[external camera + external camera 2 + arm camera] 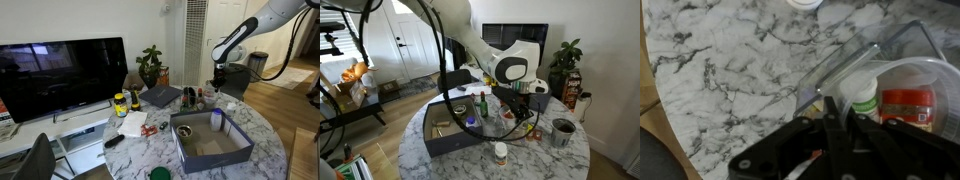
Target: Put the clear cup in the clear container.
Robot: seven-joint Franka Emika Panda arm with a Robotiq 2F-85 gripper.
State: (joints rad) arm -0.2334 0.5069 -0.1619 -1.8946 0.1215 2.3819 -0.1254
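In the wrist view my gripper (830, 115) is shut on the near rim of the clear cup (902, 72). Red and green labels show through the cup's wall. The cup lies at the right, over the marble table (730, 70). A straight-edged see-through wall (845, 62) runs beside the cup; I cannot tell whether it is the clear container. In both exterior views the gripper (218, 88) (521, 113) hangs low over the table among small bottles. A pale see-through vessel stands just under it (509, 124), blurred.
A large dark blue-grey box (205, 145) (450, 135) fills one side of the round table. Small bottles (190, 97) (482, 104), a white-capped bottle (500, 153) (805, 3) and a dark cup (562, 131) stand around. A TV (60, 75) and a plant (152, 65) stand beyond.
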